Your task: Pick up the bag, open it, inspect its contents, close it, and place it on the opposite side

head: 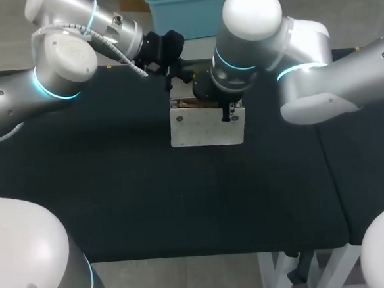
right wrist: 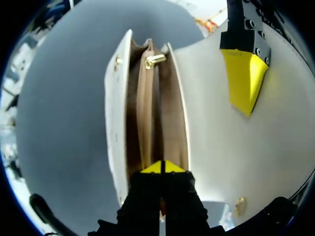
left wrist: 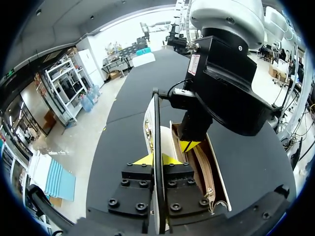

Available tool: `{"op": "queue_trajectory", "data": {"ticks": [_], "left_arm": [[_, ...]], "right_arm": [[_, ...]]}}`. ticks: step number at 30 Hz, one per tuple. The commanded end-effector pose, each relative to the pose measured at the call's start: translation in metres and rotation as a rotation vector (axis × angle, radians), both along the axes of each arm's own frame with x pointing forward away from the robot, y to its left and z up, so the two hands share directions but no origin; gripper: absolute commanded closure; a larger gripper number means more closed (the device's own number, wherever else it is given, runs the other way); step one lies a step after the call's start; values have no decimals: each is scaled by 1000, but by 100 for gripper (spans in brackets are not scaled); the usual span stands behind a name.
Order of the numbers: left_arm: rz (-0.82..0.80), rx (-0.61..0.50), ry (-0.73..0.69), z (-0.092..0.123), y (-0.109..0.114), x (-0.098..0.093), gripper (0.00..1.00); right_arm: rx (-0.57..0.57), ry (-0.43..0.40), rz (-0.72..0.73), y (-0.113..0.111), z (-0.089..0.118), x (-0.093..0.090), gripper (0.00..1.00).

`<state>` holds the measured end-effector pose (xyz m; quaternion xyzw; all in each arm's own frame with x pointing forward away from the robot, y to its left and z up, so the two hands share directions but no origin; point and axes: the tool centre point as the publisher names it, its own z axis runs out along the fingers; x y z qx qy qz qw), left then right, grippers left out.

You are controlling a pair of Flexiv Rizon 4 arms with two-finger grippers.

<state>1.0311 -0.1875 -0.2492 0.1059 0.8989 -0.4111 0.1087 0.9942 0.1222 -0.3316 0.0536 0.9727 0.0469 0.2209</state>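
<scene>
Bag (head: 197, 127) open at 12 o'clock on surface (head: 150, 206), flap (right wrist: 221, 147) toward 12, right fingers (right wrist: 150, 169) clenched over its mouth, left fingers (left wrist: 142, 160) clenched at its 11; to inspect, I'd centre right wrist over compartments, clear of clasp (right wrist: 155, 60).

Left gripper pinching the flap of the open bag

From where I stand, the left gripper (left wrist: 155, 160) has both yellow tips pressed against the flap's thin black edge (left wrist: 155, 118) that runs from them straight toward twelve o'clock. Just at its one o'clock, the pale bag (left wrist: 166, 140) stands open on the dark table (left wrist: 128, 113), showing tan inner pockets. The right gripper (left wrist: 189, 146) dips a yellow tip into the bag, its bulky black-and-white arm (left wrist: 226, 83) looming above at two o'clock.
</scene>
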Motion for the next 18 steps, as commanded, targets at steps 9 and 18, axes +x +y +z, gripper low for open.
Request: {"op": "queue_trajectory", "data": {"ticks": [9,18], "left_arm": [[9,-23,-4,-3,4,4,100],[-1,-29,-9,-3,2,3,100]], "right_arm": [[44,45,50,5,-24,-26,100],[46,66,50,4,-26,-25,87]]}}
